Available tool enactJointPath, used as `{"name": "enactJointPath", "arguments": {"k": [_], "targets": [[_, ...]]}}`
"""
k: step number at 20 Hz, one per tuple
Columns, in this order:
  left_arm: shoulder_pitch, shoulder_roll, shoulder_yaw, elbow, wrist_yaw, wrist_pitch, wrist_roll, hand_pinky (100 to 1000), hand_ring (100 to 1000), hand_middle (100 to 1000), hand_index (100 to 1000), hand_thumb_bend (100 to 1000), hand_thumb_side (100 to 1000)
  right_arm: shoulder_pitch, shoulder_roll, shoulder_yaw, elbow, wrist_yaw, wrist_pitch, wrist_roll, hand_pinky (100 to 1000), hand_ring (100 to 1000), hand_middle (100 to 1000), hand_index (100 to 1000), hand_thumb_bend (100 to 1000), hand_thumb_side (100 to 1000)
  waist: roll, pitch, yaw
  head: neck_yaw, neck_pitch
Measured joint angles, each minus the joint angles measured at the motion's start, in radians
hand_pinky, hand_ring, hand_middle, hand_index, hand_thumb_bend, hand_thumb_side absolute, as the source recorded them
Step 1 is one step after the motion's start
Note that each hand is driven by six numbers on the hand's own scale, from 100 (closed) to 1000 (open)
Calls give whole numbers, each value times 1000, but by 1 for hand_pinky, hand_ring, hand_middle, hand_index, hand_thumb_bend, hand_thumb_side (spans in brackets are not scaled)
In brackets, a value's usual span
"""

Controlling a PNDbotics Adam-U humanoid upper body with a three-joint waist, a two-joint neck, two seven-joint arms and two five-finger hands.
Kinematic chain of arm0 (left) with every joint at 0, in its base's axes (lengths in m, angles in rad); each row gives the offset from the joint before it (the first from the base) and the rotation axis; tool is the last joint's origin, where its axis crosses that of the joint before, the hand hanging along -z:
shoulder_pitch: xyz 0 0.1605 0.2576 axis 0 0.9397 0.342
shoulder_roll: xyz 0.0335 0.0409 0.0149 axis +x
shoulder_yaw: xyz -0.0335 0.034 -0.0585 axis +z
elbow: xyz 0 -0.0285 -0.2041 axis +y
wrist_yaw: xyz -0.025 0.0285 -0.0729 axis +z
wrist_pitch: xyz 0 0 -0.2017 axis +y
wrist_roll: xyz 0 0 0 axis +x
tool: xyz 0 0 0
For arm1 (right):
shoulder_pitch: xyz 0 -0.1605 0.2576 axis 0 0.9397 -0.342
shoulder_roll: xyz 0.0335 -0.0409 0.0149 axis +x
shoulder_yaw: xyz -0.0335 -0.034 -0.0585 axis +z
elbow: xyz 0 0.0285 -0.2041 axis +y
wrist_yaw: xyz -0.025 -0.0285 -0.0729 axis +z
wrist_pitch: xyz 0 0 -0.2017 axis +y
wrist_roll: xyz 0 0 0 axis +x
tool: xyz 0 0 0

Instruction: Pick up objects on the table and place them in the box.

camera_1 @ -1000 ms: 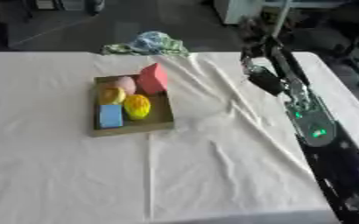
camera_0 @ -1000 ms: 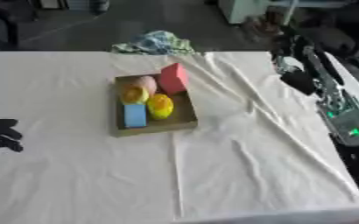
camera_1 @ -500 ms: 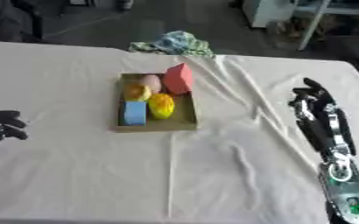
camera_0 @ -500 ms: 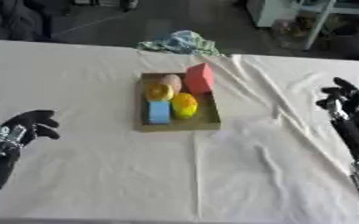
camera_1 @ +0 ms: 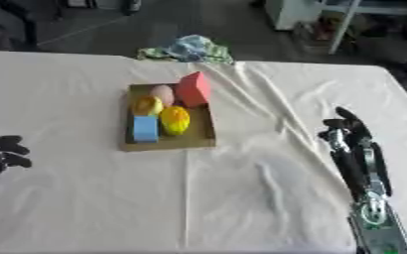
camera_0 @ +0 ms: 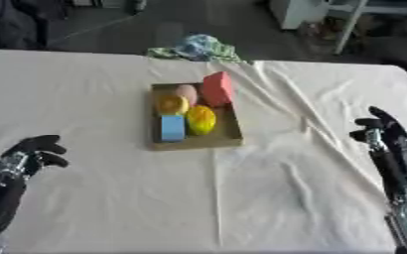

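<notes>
Comparing with half a second ago, the whole scene sits a little shifted sideways, which reads as the head turning rather than anything on the table moving; the box (camera_0: 195, 144) keeps its contents and its spot a little toward the far edge, near the table's middle. Inside it lie a red block (camera_0: 217, 88) at the far right corner, tilted against the wall, a pink ball (camera_0: 186, 92) beside it, an orange-yellow round thing (camera_0: 171, 104) just nearer, a yellow fruit (camera_0: 201, 119) near the middle and a blue block (camera_0: 171, 127) at the near left. The right arm has dropped further toward the near edge than before. The left hand (camera_0: 35, 151) now rests at the near left, its fingers open and holding nothing, well apart from the box. The right hand (camera_1: 346, 130) stands by the right edge with fingers bent and pointing left, also empty and well clear of the box. A white cloth (camera_0: 268, 188) covers the table, creased in ridges running from the box toward the near edge and the near right corner. A crumpled blue-green rag (camera_0: 196, 48) lies at the far edge, behind the box. Wide bare cloth lies between each hand and the box, and along the whole near edge.
</notes>
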Motion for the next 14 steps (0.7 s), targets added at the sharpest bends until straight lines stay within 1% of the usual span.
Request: {"name": "enactJointPath", "arguments": {"k": [5, 9, 14], "targets": [[0, -8, -2, 4, 0, 3, -5, 755, 581, 600, 785, 100, 966, 5, 6, 0, -6, 0, 5, -4, 706, 618, 665, 895, 100, 669, 3, 0, -6, -13, 0], [0, -13, -2, 7, 0, 4, -6, 754, 578, 597, 782, 100, 967, 5, 8, 3, -6, 5, 9, -4, 706, 616, 661, 894, 100, 668, 9, 0, -10, -14, 0], [-1, -17, -4, 11, 0, 8, -6, 755, 576, 595, 779, 100, 969, 5, 9, 3, -9, 9, 14, -6, 706, 615, 658, 893, 100, 666, 10, 0, -13, -17, 0]]}}
